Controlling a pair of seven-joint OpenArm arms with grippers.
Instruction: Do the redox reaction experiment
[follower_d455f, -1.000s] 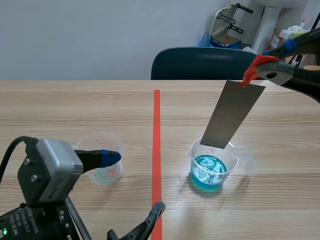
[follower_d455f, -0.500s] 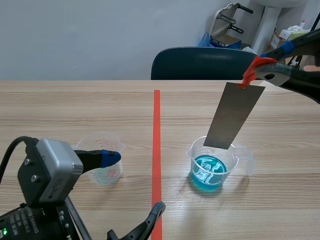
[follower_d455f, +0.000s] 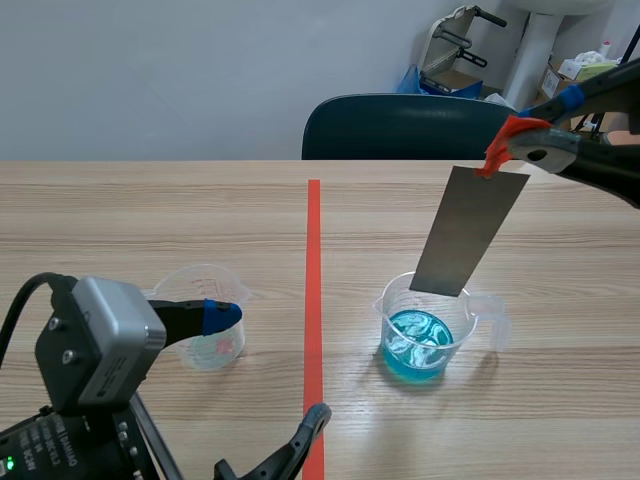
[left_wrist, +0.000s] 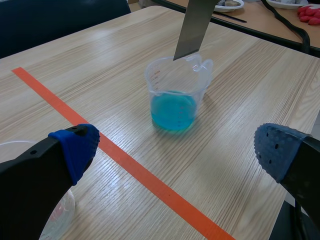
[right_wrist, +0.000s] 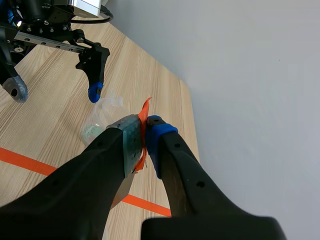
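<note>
Hidden or unclear: in the right wrist view, the thick fingers of the right hand (right_wrist: 145, 127) cover most of the metal strip (follower_d455f: 468, 232) and all of the beaker of blue liquid (follower_d455f: 428, 330). The left wrist view cuts the strip off at its upper end. Whether the strip's lower edge sits inside the beaker's mouth or just behind its far rim cannot be told, but it is clear of the liquid.
Orange-red tab (follower_d455f: 503, 143): a small piece at the strip's top end, pinched along with it. What it is cannot be made out.
Right hand: raised above the right side of the desk (follower_d455f: 150, 215), with its fingers clamped on the strip's top end. The strip hangs down tilted, its lower end over the beaker.
Left hand (left_wrist: 177, 150): low over the near left part of the desk, fingers wide apart and holding nothing. One blue dotted pad lies over the empty beaker (follower_d455f: 205, 330); whether they touch cannot be told.
Metal strip: flat, dull grey, long and rectangular.
Beaker of blue liquid: clear plastic with a spout and printed marks, about a third full. It stands right of the tape line (follower_d455f: 313, 300), toward the near edge.
Empty beaker: clear plastic, left of the tape line, toward the near edge.
Desk: pale wood grain; a dark chair (follower_d455f: 400, 125) stands at its far edge.
</note>
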